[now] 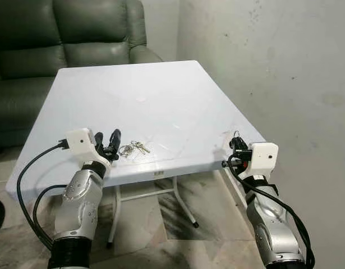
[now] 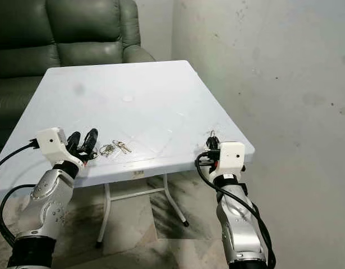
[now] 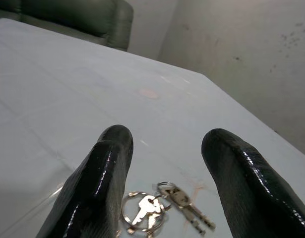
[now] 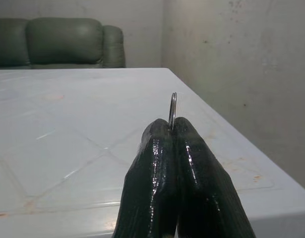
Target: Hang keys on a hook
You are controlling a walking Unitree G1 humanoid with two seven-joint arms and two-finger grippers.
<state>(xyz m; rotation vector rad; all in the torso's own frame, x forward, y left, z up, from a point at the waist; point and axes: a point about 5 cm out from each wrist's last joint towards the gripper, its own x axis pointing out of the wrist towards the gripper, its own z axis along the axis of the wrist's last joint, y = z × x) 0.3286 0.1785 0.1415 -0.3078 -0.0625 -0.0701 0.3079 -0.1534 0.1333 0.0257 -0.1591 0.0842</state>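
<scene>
Silver forearms rise at the bottom of the head views, cut off below the elbow. On the left, the left gripper [image 1: 107, 144] hovers over the near edge of the table [image 1: 161, 95], its two glossy black fingers [image 3: 100, 173] spread apart, grasping nothing. Just beyond its tips lie the keys [image 1: 133, 148], flat on the smooth white plastic: a thin metal ring and a few small silvery keys, their teeth too small to read. The tabletop beyond them is broad and bare. A dark green leather sofa [image 1: 65, 33] stands behind it, partly cropped. On the right, the right gripper [image 1: 236, 143], at the table's near right corner, is clenched on a thin metal ring [image 4: 172, 110], which stands upright above the fingertips. A stained plaster wall [image 1: 273, 67] runs close alongside.
</scene>
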